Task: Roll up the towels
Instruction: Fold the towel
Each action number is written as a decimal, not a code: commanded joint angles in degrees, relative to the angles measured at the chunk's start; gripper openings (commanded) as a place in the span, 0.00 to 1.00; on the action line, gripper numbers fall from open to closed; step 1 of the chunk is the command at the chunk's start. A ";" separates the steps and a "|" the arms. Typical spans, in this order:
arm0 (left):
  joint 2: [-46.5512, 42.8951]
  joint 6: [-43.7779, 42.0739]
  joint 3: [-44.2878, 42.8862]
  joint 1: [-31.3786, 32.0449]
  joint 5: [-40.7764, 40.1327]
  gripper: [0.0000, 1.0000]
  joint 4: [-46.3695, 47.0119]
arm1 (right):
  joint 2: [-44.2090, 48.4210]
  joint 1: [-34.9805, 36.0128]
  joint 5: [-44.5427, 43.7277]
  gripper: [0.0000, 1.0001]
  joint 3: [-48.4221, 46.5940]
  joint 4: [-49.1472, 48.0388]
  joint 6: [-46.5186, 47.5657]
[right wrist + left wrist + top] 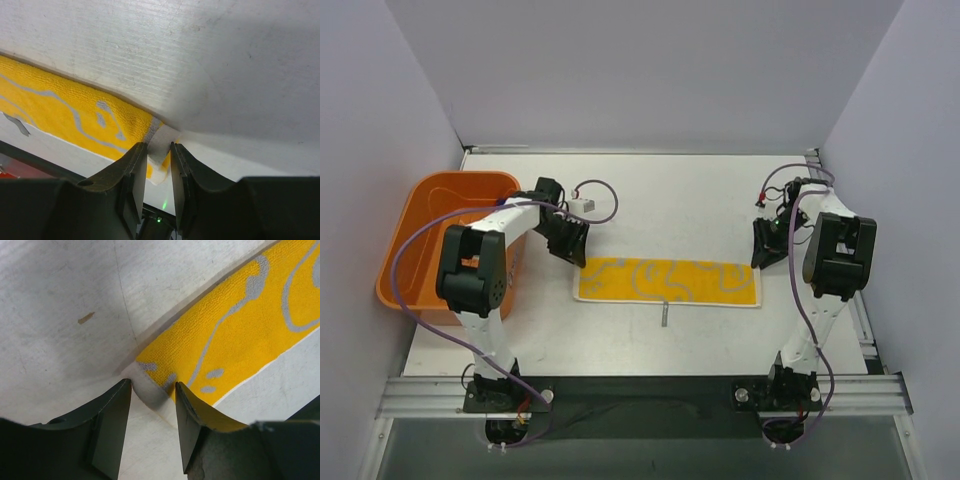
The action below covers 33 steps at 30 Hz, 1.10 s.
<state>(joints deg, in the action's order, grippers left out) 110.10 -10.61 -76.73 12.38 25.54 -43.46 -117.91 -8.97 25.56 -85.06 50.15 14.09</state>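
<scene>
Over the far corners of the yellow towel (667, 283), lying flat on the table (720, 195), the left gripper (152, 388) is straddling one, fingers apart. The right gripper (159, 148) is hugging the other, grip unclear, presumably for an even roll.

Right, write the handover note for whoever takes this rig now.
Left gripper: open, jaws astride the far left corner of the yellow towel.
Right gripper: jaws narrow around the far right corner; whether it grips cannot be told.
Things: the towel lies flat on the table as a long strip. No other towel is in view. An orange tub stands at the left.
Done: nothing rolled yet.
Left: pinch both corners, then roll the towel up.
</scene>
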 commanded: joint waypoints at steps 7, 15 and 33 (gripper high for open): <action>-6.30 1.91 2.46 -1.48 0.30 0.57 -1.71 | 3.82 -1.75 0.63 0.38 2.00 4.43 -0.73; -4.55 3.32 1.32 -1.48 3.72 0.52 -1.10 | 3.92 -2.45 3.96 0.29 2.62 5.22 -1.96; -1.91 4.37 0.00 -1.57 4.52 0.24 -0.22 | 1.45 -2.63 5.99 0.00 1.39 4.87 -2.57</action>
<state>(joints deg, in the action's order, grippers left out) 108.25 -6.55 -75.00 11.18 28.56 -44.64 -116.77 -11.60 30.72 -82.91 51.44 11.77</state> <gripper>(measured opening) 0.252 0.027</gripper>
